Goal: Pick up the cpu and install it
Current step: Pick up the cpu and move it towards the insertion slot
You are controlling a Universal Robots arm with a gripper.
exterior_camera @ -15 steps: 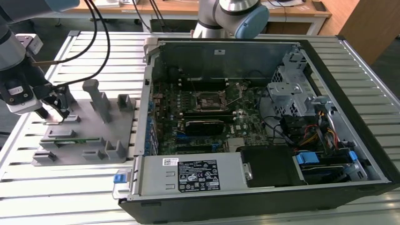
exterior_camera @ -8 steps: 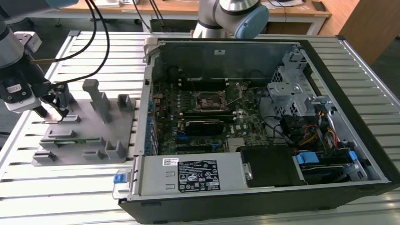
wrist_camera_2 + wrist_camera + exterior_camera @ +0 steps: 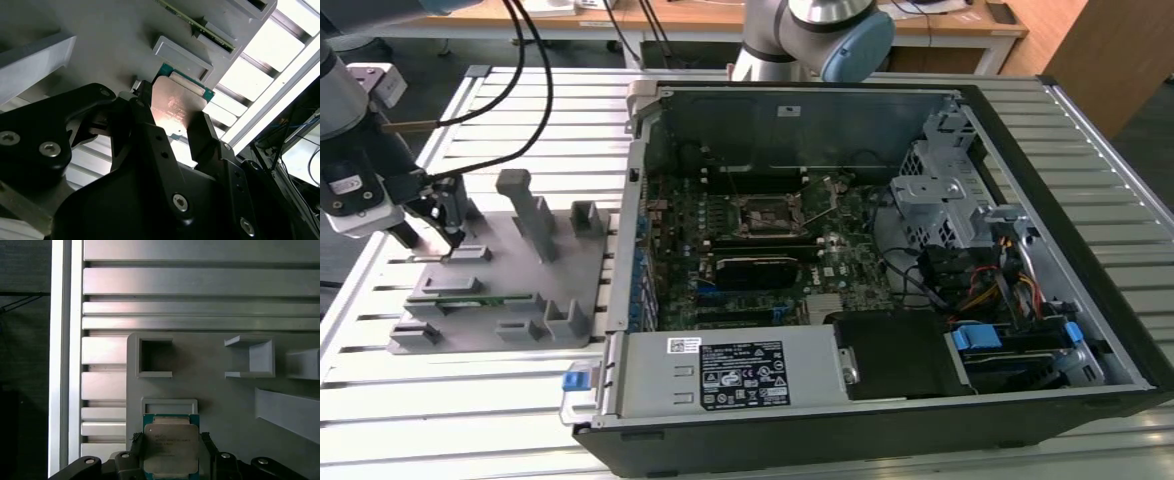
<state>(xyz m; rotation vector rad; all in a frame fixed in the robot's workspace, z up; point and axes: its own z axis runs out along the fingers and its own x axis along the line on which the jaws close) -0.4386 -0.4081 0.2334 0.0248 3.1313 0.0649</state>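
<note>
My gripper (image 3: 171,110) hangs over the grey fixture block (image 3: 507,290) at the exterior view's left, well apart from the open computer case (image 3: 787,125). My jaws are drawn in to a narrow gap, just the width of the cpu (image 3: 171,446), and I have hold of it. One black finger (image 3: 150,130) presses against one edge of the chip and its partner against the opposite edge.

In both wrist views the silvery metal top faces the cameras, with the green rim showing along the edge farthest from my palm. That far edge lies just beside a low raised ledge (image 3: 169,406) of the fixture. I cannot tell whether the chip's underside is resting on the block or is clear of it.

Near the ledge the block carries a square open pocket (image 3: 155,357) and a U-shaped bracket (image 3: 250,357). In the second wrist view a thin green-edged board (image 3: 195,22) stands on edge in a slot of the same block.

The block lies on a slatted aluminium table (image 3: 454,420). Inside the case the motherboard (image 3: 854,250) lies flat, and its black-framed socket (image 3: 767,215) sits towards the middle of the board, far from me and my chip
</note>
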